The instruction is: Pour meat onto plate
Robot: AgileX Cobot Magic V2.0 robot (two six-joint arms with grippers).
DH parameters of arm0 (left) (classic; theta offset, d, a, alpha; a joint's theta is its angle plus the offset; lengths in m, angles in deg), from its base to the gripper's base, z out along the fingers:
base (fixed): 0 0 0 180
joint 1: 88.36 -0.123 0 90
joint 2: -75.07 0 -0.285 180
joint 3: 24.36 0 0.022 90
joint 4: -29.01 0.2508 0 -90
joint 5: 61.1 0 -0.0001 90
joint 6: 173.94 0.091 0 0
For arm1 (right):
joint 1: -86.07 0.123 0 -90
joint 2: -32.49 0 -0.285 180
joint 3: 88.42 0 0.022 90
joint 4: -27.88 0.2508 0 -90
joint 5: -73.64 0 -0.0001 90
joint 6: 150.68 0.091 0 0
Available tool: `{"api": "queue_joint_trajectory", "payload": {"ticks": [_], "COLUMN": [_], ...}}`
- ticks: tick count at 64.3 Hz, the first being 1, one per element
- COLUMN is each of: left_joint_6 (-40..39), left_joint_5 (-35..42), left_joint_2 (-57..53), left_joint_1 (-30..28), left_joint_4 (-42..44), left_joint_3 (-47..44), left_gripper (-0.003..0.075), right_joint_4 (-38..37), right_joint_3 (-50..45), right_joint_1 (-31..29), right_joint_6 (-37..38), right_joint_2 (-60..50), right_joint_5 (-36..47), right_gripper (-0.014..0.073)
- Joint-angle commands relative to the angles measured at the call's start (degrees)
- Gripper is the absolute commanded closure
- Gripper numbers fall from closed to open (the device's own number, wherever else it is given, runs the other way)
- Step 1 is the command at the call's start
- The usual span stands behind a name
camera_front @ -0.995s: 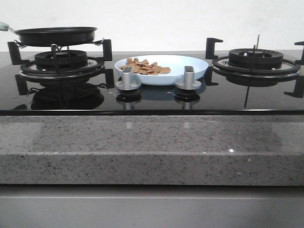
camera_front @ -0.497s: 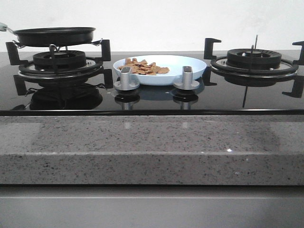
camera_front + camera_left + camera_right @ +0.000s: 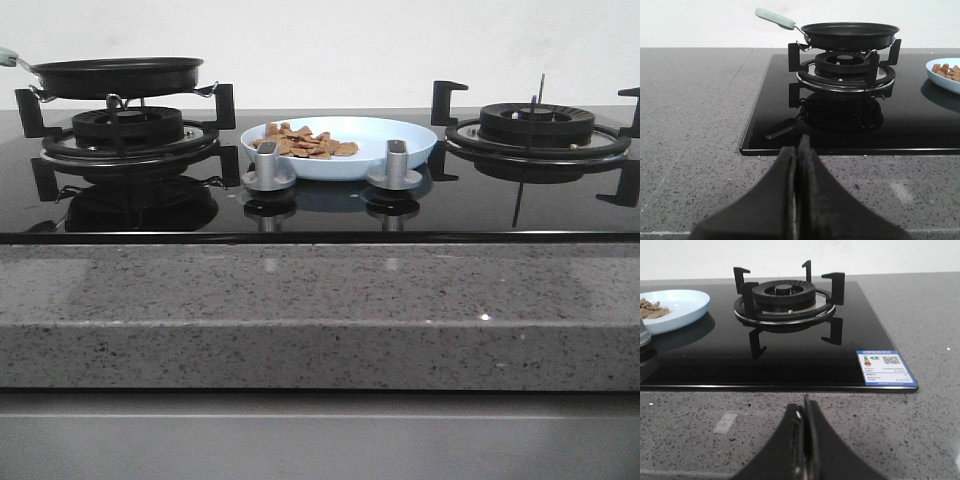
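Note:
The pale blue plate [image 3: 385,143] sits on the black glass hob between the two burners. The orange-brown meat chunks [image 3: 303,142] lie heaped on its left half. The plate's edge with some meat shows in the left wrist view [image 3: 946,75] and in the right wrist view [image 3: 680,307]. The black frying pan [image 3: 118,76] rests on the left burner, its pale green handle [image 3: 775,18] pointing away from the plate. My left gripper [image 3: 798,150] is shut and empty over the stone counter in front of the hob. My right gripper [image 3: 804,410] is shut and empty over the counter too.
Two silver knobs [image 3: 268,167] [image 3: 395,165] stand in front of the plate. The right burner [image 3: 537,127] with black pan supports is bare. An energy label [image 3: 885,367] sits at the hob's front right corner. The grey speckled counter [image 3: 320,310] runs along the front.
The front view shifts very slightly between frames; the pan, plate and meat keep their places.

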Motion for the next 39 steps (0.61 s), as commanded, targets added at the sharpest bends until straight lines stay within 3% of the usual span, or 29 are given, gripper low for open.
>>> {"api": "queue_joint_trajectory", "payload": {"ticks": [1, 39], "left_joint_6": [-0.62, -0.62], "left_joint_5": [4.97, 4.97], "left_joint_2": [-0.91, -0.91], "left_joint_1": [-0.18, -0.18], "left_joint_4": [-0.52, -0.52], "left_joint_3": [-0.32, -0.32], "left_gripper": [0.0741, 0.0741], "right_joint_4": [-1.16, -1.16], "right_joint_3": [0.14, 0.25], "right_joint_1": [-0.38, -0.38], "right_joint_6": [-0.13, -0.13], "right_joint_2": [-1.15, -1.02], "right_joint_5": [4.57, 4.41], "right_gripper": [0.0654, 0.0654]}}
